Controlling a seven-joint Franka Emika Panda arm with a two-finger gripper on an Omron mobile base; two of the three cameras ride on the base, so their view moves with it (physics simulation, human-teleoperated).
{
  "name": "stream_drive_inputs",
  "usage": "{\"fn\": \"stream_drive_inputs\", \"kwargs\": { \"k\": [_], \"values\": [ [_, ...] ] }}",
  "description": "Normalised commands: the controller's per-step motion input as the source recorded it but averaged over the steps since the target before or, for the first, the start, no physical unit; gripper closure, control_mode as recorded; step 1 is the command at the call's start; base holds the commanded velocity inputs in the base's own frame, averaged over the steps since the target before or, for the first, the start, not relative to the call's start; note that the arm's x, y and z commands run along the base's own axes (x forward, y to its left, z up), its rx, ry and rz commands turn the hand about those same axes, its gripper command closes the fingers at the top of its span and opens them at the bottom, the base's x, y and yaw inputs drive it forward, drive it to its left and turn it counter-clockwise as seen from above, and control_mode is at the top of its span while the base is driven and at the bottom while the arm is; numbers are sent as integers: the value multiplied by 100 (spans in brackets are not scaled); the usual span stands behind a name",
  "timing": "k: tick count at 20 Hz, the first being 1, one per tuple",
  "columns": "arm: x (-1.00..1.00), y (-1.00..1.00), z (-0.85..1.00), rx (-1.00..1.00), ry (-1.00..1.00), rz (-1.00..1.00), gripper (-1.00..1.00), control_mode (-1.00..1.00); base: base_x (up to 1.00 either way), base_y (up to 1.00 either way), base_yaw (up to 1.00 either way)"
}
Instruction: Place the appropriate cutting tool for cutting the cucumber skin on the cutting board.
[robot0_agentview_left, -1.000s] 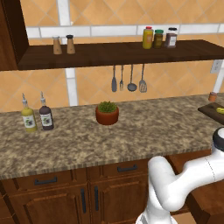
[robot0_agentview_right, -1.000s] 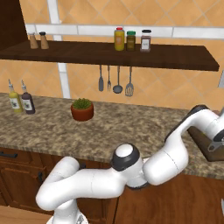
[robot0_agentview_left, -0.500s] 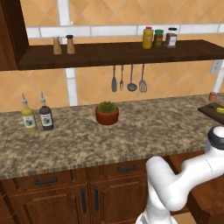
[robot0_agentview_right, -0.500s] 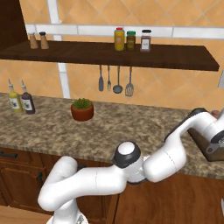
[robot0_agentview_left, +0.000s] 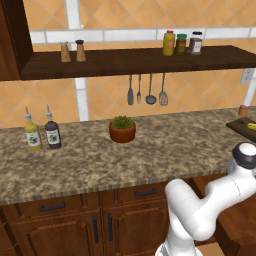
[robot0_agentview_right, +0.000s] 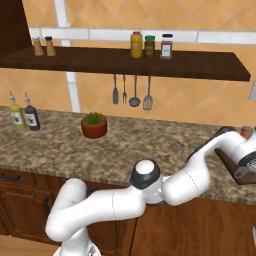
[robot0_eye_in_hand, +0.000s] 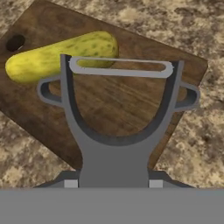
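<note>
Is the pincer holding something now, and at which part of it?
Yes, the pincer holds the peeler by its handle end, blade pointing away, above the cutting board with the cucumber.

A home kitchen, rendered: speckled granite bench over dark wooden cabinets; orange tiled wall; long wall shelf carrying spice jars; hanging utensils; oil bottles and a potted herb.

Glossy white rounded arm, dark grey joint caps.
</note>
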Motion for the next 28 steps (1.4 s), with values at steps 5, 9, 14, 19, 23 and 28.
{"fn": "stream_drive_inputs", "kwargs": {
  "k": [5,9,14,19,23,28],
  "values": [
    [14,-1,-17,0,0,0,100,-100,0,0,0],
    [26,-7,-3,0,0,0,100,-100,0,0,0],
    [29,-13,-9,0,0,0,100,-100,0,0,0],
    [28,-14,-19,0,0,0,100,-100,0,0,0],
    [9,-9,-21,0,0,0,-100,-100,0,0,0],
    [-1,-2,-2,0,1,-1,-100,-100,0,0,0]
  ]
}}
